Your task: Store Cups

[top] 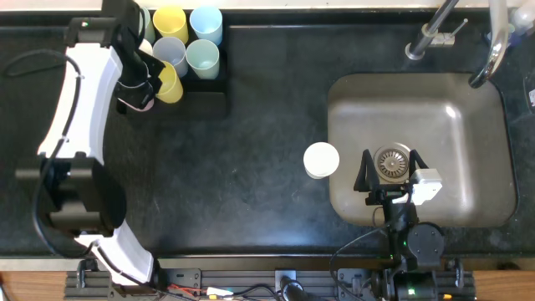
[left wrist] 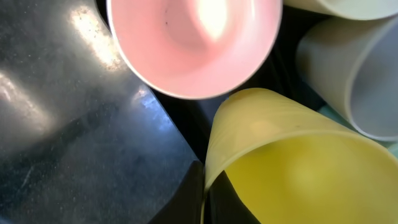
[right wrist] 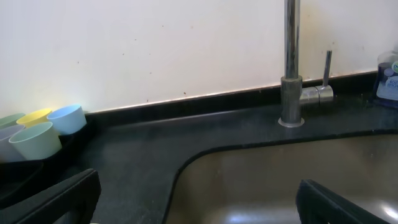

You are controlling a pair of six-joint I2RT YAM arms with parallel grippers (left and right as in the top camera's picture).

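1. Yellow cup [top: 170, 82] is held tilted at the black tray [top: 209, 104] in the countertop's far left corner, its wall pinched by the left gripper [left wrist: 205, 198]
2. A white cup [top: 321, 160] is seen beside the left rim of the sink [top: 468, 109]; the right gripper [top: 389, 171] is spread over the sink
3. Light, stiff, slippery plastic is judged likely; the rim wall is best pinched

The left arm [top: 79, 92] wears white shells over black joints; the right arm [top: 401, 219] is black.
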